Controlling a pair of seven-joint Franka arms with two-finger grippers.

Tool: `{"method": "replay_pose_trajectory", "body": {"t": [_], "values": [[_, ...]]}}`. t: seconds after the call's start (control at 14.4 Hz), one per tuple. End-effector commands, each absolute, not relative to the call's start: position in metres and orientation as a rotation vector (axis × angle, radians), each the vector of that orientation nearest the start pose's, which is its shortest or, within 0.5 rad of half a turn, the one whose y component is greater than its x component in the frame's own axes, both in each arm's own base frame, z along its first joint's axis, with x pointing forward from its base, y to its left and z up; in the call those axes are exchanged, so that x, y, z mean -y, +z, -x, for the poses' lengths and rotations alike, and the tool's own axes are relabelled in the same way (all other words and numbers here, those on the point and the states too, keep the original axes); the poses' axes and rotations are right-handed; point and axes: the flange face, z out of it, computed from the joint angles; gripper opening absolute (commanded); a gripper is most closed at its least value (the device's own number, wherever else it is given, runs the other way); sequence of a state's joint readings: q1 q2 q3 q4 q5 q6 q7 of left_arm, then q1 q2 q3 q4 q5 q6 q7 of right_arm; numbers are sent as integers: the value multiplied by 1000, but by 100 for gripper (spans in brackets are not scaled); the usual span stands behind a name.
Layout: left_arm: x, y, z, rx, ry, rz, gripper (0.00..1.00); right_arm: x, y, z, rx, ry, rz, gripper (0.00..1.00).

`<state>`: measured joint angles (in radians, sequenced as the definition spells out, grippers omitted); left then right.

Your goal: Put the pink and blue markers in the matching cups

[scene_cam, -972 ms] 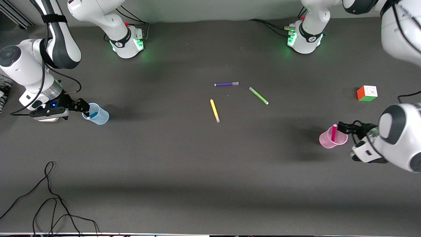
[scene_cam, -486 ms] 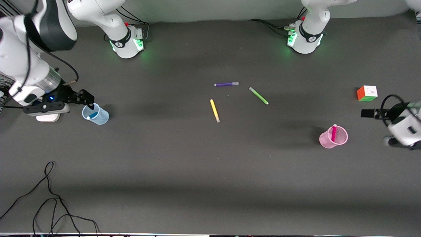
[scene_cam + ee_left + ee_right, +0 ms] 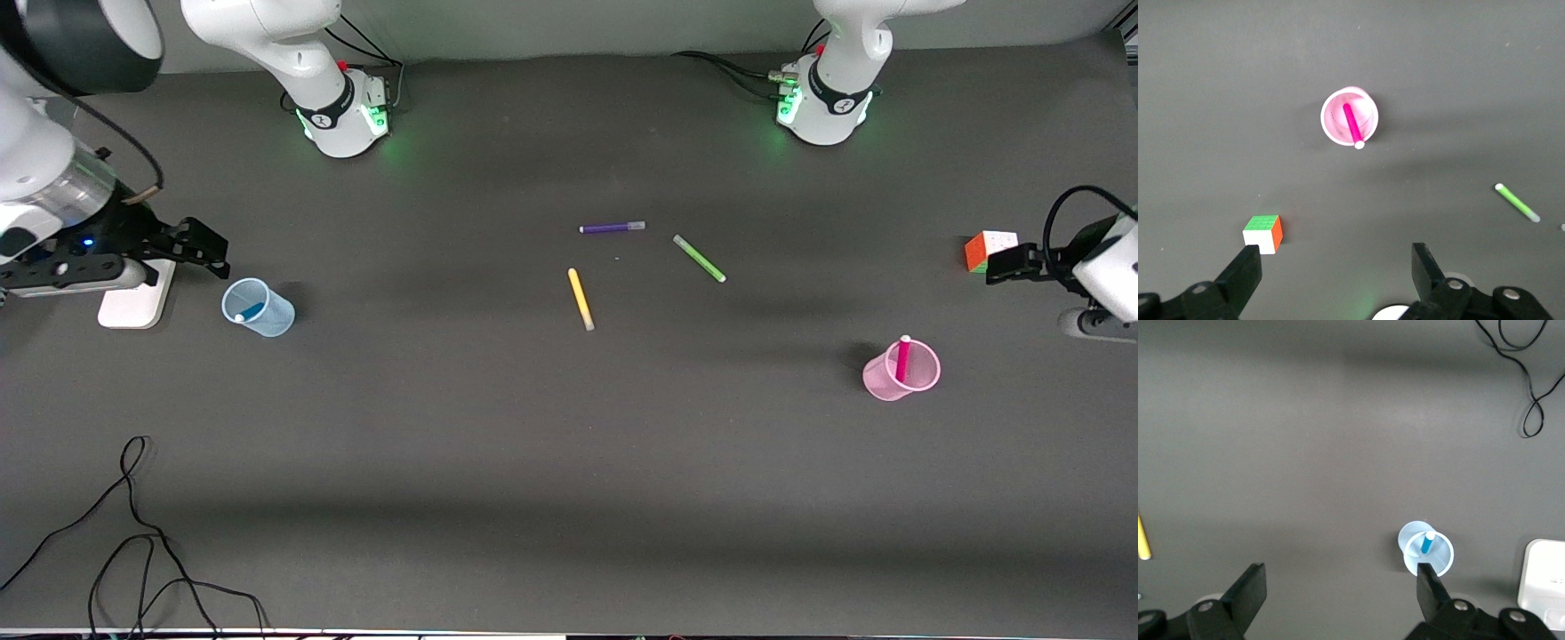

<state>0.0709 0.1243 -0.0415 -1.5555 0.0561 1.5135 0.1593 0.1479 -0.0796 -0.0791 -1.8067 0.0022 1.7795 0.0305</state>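
The pink marker (image 3: 902,357) stands in the pink cup (image 3: 900,377) toward the left arm's end of the table; both also show in the left wrist view, marker (image 3: 1352,125) in cup (image 3: 1335,130). The blue marker (image 3: 250,310) lies in the pale blue cup (image 3: 259,308) toward the right arm's end; in the right wrist view the marker (image 3: 1427,542) stands in the cup (image 3: 1426,553). My left gripper (image 3: 1003,263) is open and empty, up beside the cube. My right gripper (image 3: 210,250) is open and empty, up beside the blue cup.
A purple pen (image 3: 613,228), a green pen (image 3: 699,259) and a yellow pen (image 3: 581,300) lie mid-table. A colour cube (image 3: 983,248) sits near the left gripper. A white block (image 3: 132,307) lies by the blue cup. A black cable (image 3: 133,542) loops at the near corner.
Both grippers have risen and drawn away from their cups, the left toward the cube, the right toward the table's end. The markers stay in the cups.
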Motion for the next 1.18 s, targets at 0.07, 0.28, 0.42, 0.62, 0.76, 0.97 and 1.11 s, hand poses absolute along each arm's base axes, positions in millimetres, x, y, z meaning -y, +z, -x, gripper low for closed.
{"method": "replay_pose_trajectory", "body": {"t": [0.07, 0.28, 0.42, 0.62, 0.76, 0.97, 1.11], "values": [[17, 584, -562, -164, 156, 3099, 100, -25, 564, -585, -17, -37, 3114, 100], [33, 588, -560, -101, 141, 3104, 100, -30, 559, -588, -20, -20, 3120, 100], [34, 587, -560, -101, 151, 3104, 100, -35, 559, -573, -9, 44, 3125, 100], [25, 588, -560, -72, 168, 3161, 100, -35, 570, -558, -9, 24, 3122, 100], [24, 588, -560, -72, 167, 3155, 100, -35, 569, -553, -16, -14, 3115, 100], [25, 587, -560, -75, 170, 3155, 100, -41, 567, -557, 4, -27, 3127, 100], [26, 584, -561, -79, 177, 3146, 100, -40, 567, -557, 0, -18, 3129, 100]]}}
